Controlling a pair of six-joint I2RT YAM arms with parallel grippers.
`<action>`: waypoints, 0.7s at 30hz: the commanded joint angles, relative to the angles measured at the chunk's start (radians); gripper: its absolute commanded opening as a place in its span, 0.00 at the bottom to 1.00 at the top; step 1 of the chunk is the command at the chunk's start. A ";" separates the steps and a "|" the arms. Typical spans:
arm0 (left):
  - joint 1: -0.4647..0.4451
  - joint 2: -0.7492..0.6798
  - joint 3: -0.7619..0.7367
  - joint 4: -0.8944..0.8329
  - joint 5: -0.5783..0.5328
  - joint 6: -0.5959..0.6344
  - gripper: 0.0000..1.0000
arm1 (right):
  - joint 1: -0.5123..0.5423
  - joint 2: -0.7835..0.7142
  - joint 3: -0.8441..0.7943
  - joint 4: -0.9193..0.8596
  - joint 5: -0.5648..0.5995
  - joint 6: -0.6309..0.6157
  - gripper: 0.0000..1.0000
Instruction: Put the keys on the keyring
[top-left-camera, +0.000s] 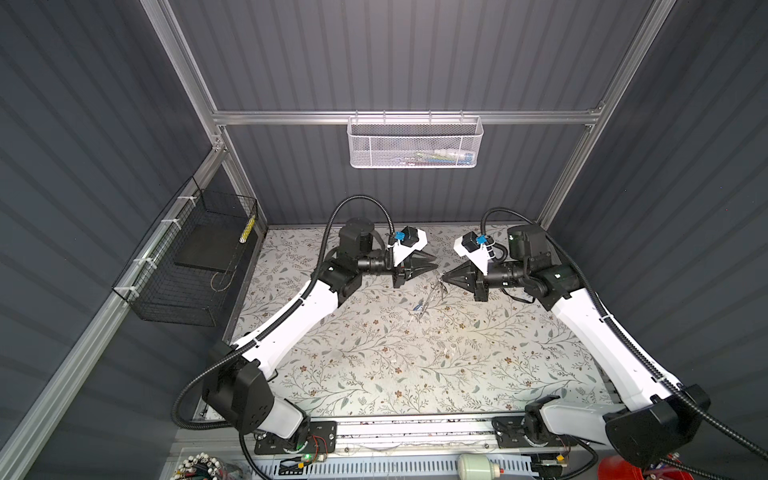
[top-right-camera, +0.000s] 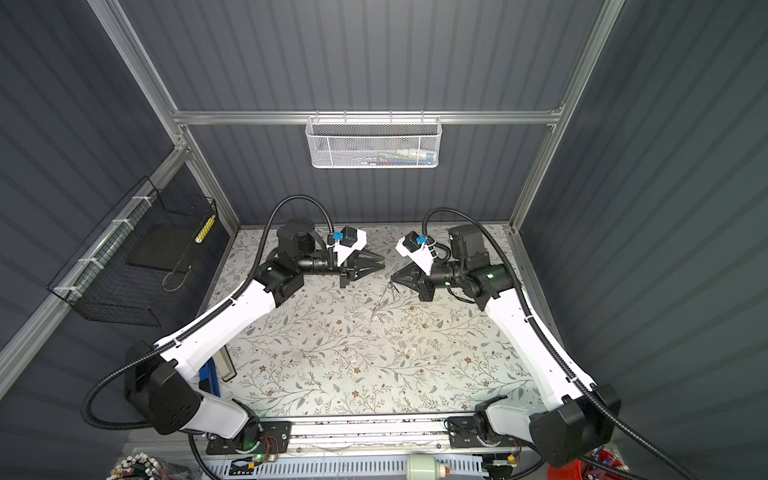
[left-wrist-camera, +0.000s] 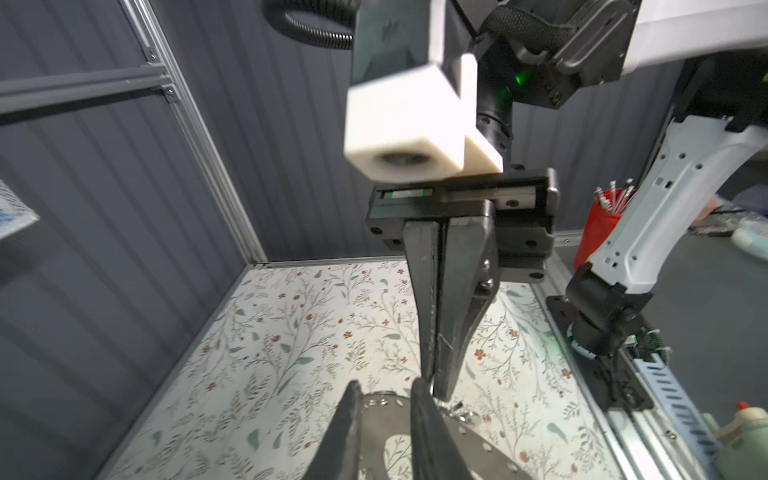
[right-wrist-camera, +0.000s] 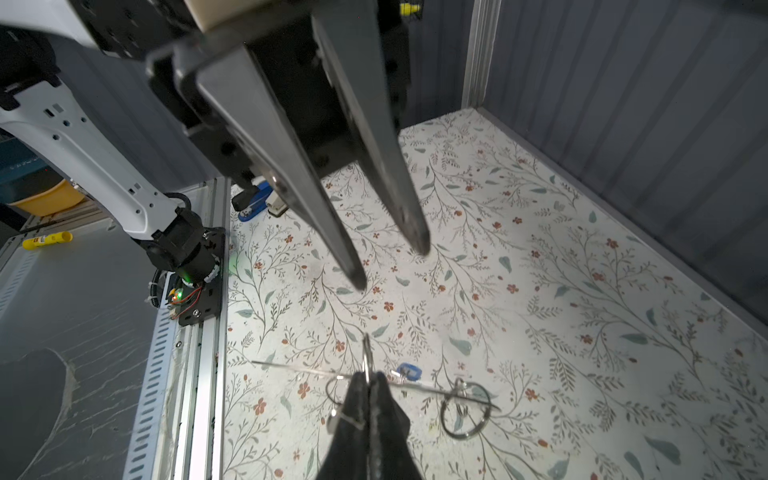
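Right wrist view shows the right gripper (right-wrist-camera: 370, 378) pinched tight on a thin metal keyring (right-wrist-camera: 366, 353), which sticks up on its edge from between the tips. A tiny silver key (right-wrist-camera: 332, 419) seems to hang just beside those tips, but it is too small to be sure. Another ring (right-wrist-camera: 443, 411) hangs in the air close by, with a small blue tag (right-wrist-camera: 409, 371) near it. A flat metal piece, seen edge-on, hangs by the tag. The left gripper (right-wrist-camera: 390, 266) is up in the air, facing the right one. Its two fingers are apart and nothing is between them. In both top views the two grippers point at each other, with their tips near but not touching.
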 joint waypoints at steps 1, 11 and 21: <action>0.003 -0.029 0.069 -0.274 -0.081 0.196 0.23 | 0.005 0.016 0.045 -0.133 0.044 -0.050 0.00; -0.086 0.058 0.228 -0.484 -0.178 0.317 0.22 | 0.024 0.068 0.134 -0.233 0.086 -0.084 0.00; -0.130 0.125 0.312 -0.576 -0.248 0.367 0.20 | 0.043 0.085 0.170 -0.271 0.093 -0.113 0.00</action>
